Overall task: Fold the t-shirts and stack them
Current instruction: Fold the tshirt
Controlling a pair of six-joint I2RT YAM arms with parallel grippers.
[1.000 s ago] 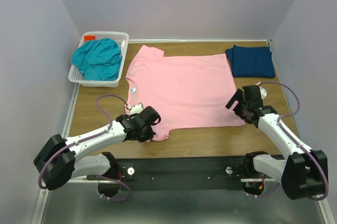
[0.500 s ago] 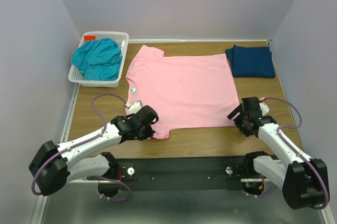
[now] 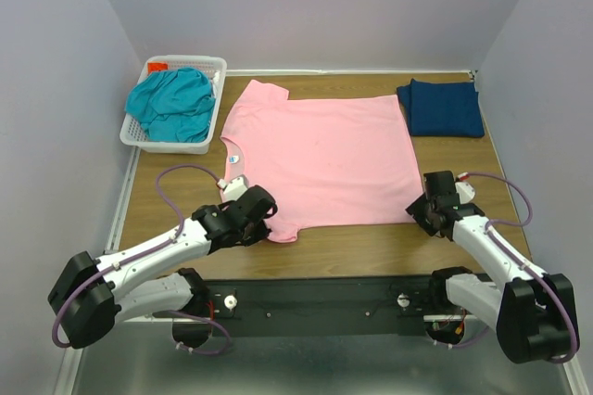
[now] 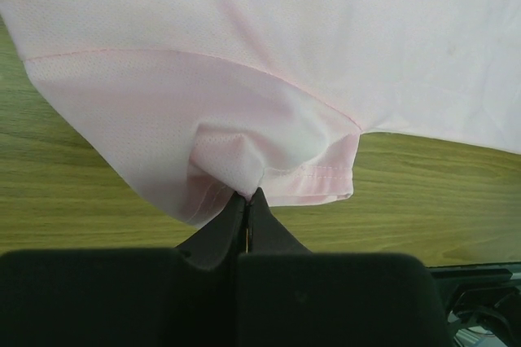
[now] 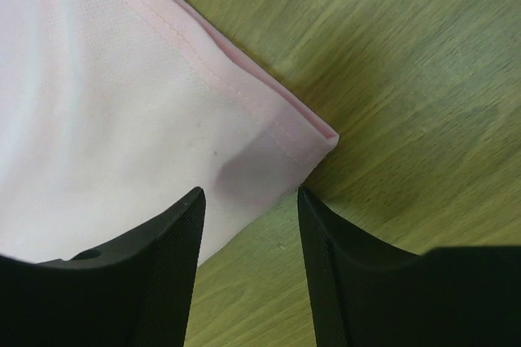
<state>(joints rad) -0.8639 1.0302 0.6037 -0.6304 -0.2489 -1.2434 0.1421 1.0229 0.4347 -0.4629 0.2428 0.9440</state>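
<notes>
Top external: white lattice basket (image 3: 139,140) at the far-left corner of the table (image 3: 371,248). It holds the teal t-shirt (image 3: 172,104), bunched and heaped above the rim, plus a small red-orange item (image 3: 157,67) at the back wall; can't tell what that is. Pink t-shirt (image 3: 320,154) lies flat mid-table, collar to the left, its far sleeve just beside the basket's right wall. Navy t-shirt (image 3: 442,108) is folded at the far-right corner, a narrow gap from the pink one's far-right corner. Left gripper (image 3: 259,225) holds the near sleeve just off the table. Right gripper (image 3: 426,213) is at the near-right corner of the hem. Bare wood: a strip along the near edge between the two arms, a strip down the right side, and the left side near the basket.

Left wrist: jaws pinched together on the sleeve (image 4: 203,127), with a small tuck of cloth bunched right at the tips. Sleeve hem edge lies just right of the pinch, bare wood both sides.

Right wrist: fingers (image 5: 175,241) spread apart, nothing clamped. Hem corner (image 5: 313,137) sits just ahead of the gap, cloth running under the left finger and into the gap. Open wood to the right and ahead.
</notes>
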